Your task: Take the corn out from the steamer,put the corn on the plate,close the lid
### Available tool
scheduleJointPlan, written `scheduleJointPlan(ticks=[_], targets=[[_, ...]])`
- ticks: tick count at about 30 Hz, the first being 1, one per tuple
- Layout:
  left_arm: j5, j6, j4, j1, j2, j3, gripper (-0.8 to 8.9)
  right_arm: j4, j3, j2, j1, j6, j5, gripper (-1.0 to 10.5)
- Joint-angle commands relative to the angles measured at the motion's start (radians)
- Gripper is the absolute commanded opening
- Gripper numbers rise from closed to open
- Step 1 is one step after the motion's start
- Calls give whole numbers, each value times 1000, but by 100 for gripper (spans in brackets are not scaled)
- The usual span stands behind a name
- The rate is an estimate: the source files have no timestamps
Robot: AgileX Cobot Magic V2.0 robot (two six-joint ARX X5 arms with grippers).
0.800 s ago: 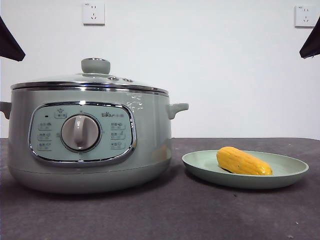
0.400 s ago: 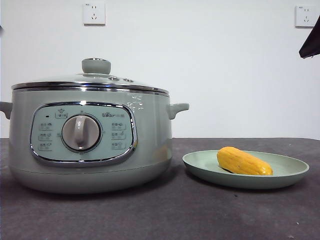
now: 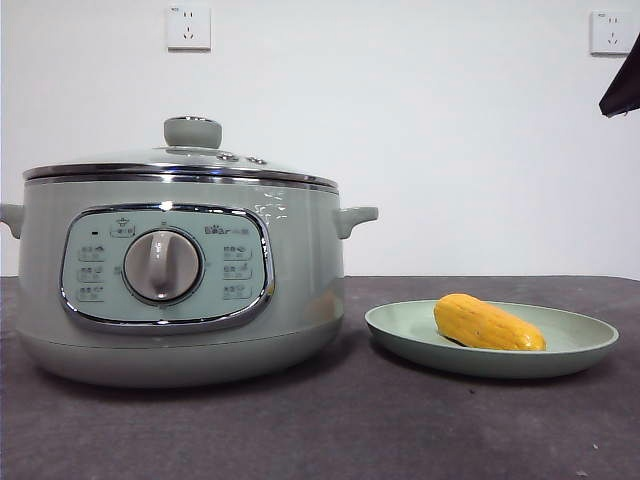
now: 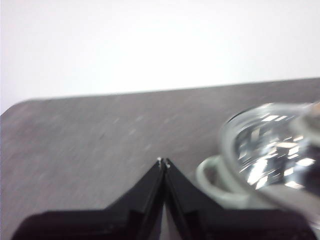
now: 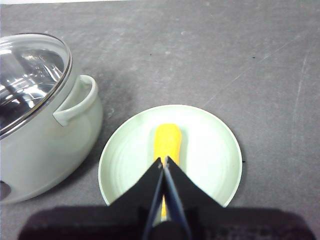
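Grey, rough worktop (image 3: 400, 430) under everything. Big round pale green steamer (image 3: 180, 290) with shiny trim, side handles and a front dial knob, standing on the worktop. Round glass lid (image 3: 185, 160) with a shiny rim and a pale green knob, sitting shut on top of the steamer. Low round pale green plate (image 3: 575, 345) just beside the steamer, not touching. Small yellow-orange corn (image 3: 488, 323) lying flat on the plate, near the middle. Right tool (image 5: 163, 161) up above the plate and the corn, black jaws pressed together, nothing between them. Left tool (image 4: 163, 161) up over bare worktop beside a steamer handle, jaws pressed together too, nothing held. Black tip showing at the top corner of the front view. White wall with two sockets behind.
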Motion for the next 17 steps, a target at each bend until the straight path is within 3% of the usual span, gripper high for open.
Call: scheduleJointPlan(ticks=[1, 7, 17], targets=[[6, 8, 71, 44, -48, -115, -3, 8, -3, -2, 1, 9, 3, -16], [58, 1, 200, 78, -127, -306, -3, 8, -3, -2, 1, 9, 3, -16], [74, -18, 171, 86, -153, -391, -3, 8, -3, -2, 1, 9, 3, -16]])
